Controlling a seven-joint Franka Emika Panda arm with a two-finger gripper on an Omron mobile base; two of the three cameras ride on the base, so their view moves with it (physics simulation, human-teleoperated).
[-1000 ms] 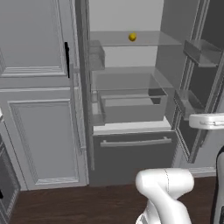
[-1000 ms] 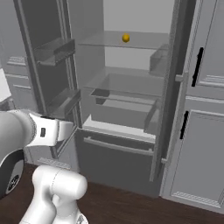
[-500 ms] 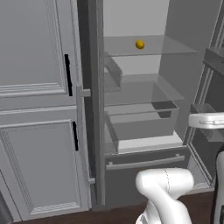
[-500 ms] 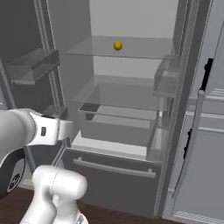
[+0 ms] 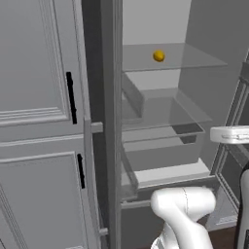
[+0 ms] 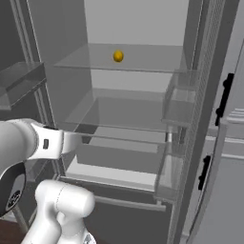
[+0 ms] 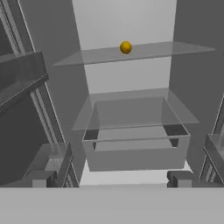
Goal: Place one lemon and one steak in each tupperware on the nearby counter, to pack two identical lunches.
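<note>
One yellow lemon (image 7: 125, 47) rests on the upper glass shelf (image 7: 175, 50) of the open fridge, well above and ahead of my gripper (image 7: 112, 180). Both dark fingertips (image 7: 43, 179) stand wide apart with nothing between them, so the gripper is open. That same lemon (image 5: 158, 56) sits at the upper middle of the left base view and, as lemon (image 6: 118, 56), near the top centre of the right base view. The steak, the tupperware and the counter are out of view.
A clear drawer (image 7: 135, 153) sits under a lower glass shelf, straight ahead of the hand. Door bins (image 6: 178, 102) hang on the open fridge doors at both sides. Grey panelled cabinets (image 5: 39, 97) with black handles flank the fridge.
The whole picture has shifted and grown: the base has driven closer to the open fridge. The lemon has stayed on its shelf and the gripper has stayed open.
</note>
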